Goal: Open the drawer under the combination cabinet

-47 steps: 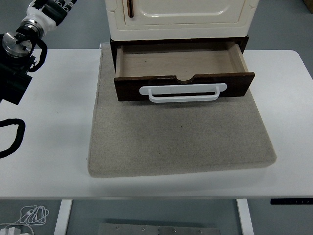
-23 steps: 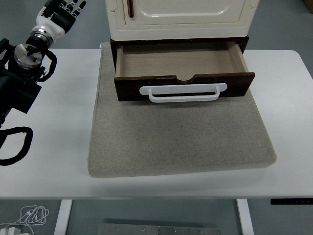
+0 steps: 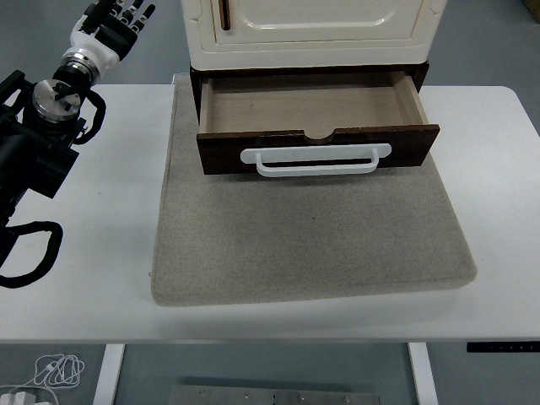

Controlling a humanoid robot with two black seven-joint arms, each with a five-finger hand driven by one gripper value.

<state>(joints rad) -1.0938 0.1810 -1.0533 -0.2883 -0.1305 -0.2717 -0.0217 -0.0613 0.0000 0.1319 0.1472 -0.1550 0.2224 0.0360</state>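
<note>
the dark wooden drawer [image 3: 314, 126] stood pulled open and empty beneath the cream cabinet [image 3: 308, 32], its white handle [image 3: 315, 160] facing near.

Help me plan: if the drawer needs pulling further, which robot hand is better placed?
Left, probably. The left robot hand is raised left of the cabinet; the right is out of view. The drawer already stands open.
</note>
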